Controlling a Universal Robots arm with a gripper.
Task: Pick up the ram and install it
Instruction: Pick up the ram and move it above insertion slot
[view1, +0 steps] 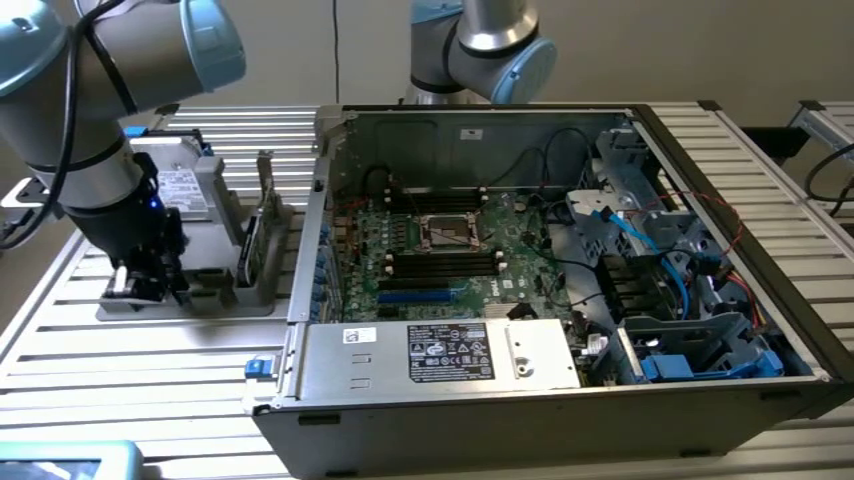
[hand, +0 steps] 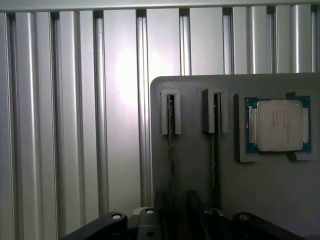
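early stage, nothing lifted. end effector (hand: 177, 202) low over grey holder (hand: 260, 190) on tabletop (hand: 75, 125), fingers parted, gripping nothing. ram (hand: 171, 150) on edge in slot directly beneath, between fingers. fitting into computer case (view1: 467, 140) all left.

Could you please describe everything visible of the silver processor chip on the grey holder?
The processor chip is square, with a dull silver metal lid bearing faint print and green board showing at its edges. It lies flat, lid up, in a recess of the grey holder, raised tabs around it, beside two narrow slots. Nothing grips it.
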